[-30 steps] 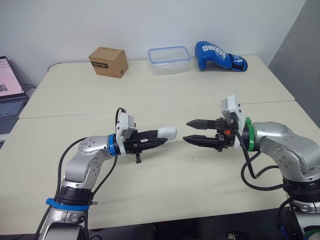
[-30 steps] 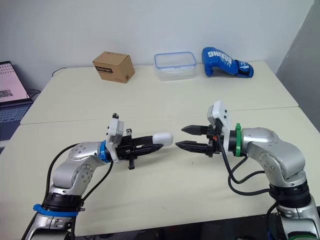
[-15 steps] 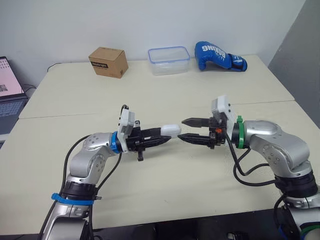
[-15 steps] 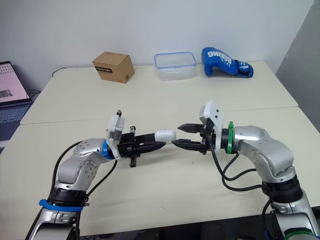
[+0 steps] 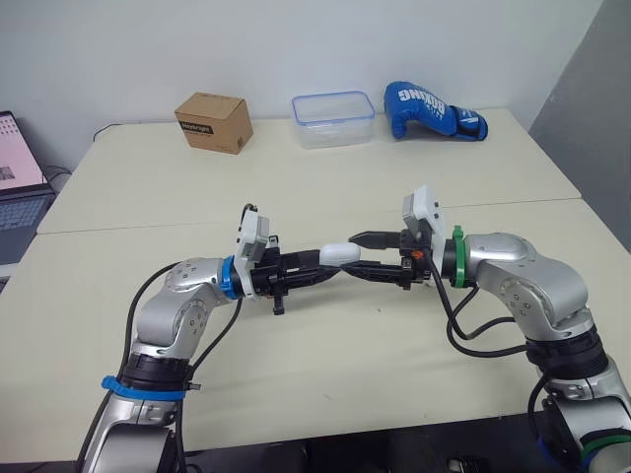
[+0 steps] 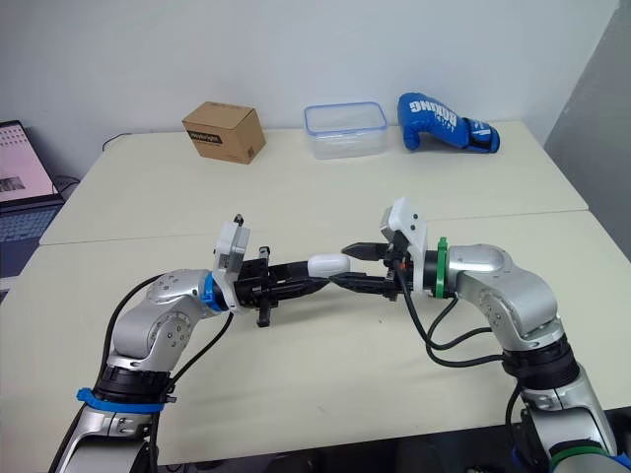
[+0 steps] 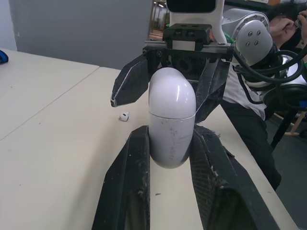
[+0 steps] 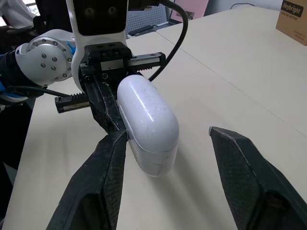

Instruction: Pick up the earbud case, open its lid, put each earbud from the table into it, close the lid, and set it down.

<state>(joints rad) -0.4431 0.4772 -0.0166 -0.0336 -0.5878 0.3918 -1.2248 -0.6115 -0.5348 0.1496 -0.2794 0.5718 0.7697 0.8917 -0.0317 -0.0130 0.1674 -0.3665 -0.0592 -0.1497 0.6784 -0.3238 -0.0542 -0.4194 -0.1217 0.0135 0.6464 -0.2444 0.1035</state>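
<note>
The white earbud case (image 5: 338, 253) is held above the table's middle, my left gripper (image 5: 331, 266) shut on its lower half. In the left wrist view the case (image 7: 171, 122) stands upright between the two black fingers, lid closed. My right gripper (image 5: 348, 254) faces it from the right, open, with its fingers on either side of the case's lid end. In the right wrist view the case (image 8: 148, 125) lies against one finger (image 8: 103, 175), with a gap to the other. One small white earbud (image 7: 124, 116) lies on the table beyond the case.
Along the table's far edge stand a cardboard box (image 5: 213, 122), a clear plastic container (image 5: 333, 118) and a blue boxing glove (image 5: 432, 110). A laptop (image 5: 18, 187) sits off the left side. A person in dark clothes (image 7: 249, 124) sits past the table.
The two grippers have closed the gap between them. My right gripper moved left until its open fingers straddle the case, and my left gripper carried the case slightly right.
</note>
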